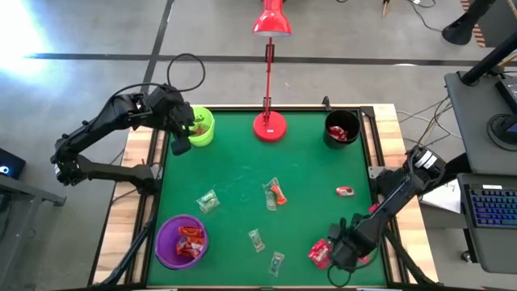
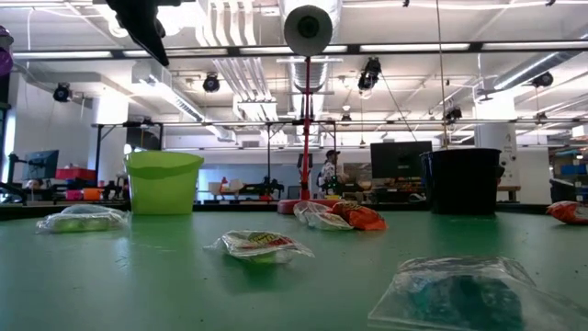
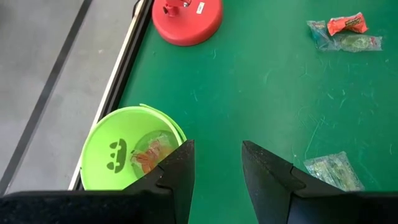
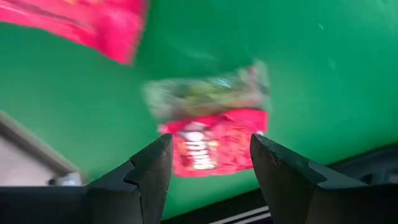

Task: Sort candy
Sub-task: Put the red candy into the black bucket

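Two grippers are at work over the green table [image 1: 242,182]. At ten o'clock the left gripper [image 1: 181,139] hovers just beside the lime-green cup [image 1: 200,127], its fingers [image 3: 177,171] spread with nothing between them; a wrapped sweet lies inside that cup. At five o'clock the right gripper [image 1: 338,250] sits low by the table's edge, fingers [image 4: 152,168] spread apart above a red candy [image 4: 208,146] and a greenish one touching it. Loose candy [image 1: 274,192] lies scattered around the table's middle, some red pieces fill the purple cup [image 1: 181,241] at seven o'clock, and more sit in the black cup [image 1: 341,128] at one o'clock. A red desk lamp [image 1: 269,125] stands at twelve o'clock.
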### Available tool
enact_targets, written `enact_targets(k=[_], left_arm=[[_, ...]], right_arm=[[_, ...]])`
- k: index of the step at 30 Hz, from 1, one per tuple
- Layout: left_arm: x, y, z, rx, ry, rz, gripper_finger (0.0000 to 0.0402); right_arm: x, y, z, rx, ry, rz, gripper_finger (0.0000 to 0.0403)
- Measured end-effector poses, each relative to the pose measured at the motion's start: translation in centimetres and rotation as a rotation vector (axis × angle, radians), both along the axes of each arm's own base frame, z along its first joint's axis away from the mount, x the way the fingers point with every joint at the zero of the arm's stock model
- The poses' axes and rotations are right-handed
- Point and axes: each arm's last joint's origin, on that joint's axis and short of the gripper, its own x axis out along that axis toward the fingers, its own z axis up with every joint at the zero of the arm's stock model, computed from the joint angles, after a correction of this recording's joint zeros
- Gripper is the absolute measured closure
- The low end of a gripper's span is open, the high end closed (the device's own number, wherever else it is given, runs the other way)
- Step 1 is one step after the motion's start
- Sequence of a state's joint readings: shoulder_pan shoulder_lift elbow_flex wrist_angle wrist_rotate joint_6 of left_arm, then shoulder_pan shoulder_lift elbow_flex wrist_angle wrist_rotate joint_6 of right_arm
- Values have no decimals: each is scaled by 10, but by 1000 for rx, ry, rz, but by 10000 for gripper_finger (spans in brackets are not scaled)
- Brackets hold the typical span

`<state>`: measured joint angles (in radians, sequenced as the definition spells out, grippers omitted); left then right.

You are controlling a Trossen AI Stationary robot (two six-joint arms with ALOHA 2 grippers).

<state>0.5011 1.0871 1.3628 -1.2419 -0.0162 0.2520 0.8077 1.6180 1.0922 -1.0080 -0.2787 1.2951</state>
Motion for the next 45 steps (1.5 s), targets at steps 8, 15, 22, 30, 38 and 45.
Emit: enact_targets(k=[8,15,22,30,38,45], left_arm=[[2,1,-1,-8,5,6,286],[2,1,-1,-10,5,8,286],[3,2,-2,-11,8,7,286],[3,1,-2,-11,8,7,286],[3,1,-2,-19,4,20,286],[3,1,-2,-21,2,24,286]], right_arm=[[-27,2,-18,-66,66,16,195],[-33,12,-18,-20,40,48,195],[-34,23,-15,50,-6,84,195],[-39,19,-22,17,-10,98,195],[-42,13,-39,26,-40,85,195],[-49,4,-59,31,-41,47,197]])
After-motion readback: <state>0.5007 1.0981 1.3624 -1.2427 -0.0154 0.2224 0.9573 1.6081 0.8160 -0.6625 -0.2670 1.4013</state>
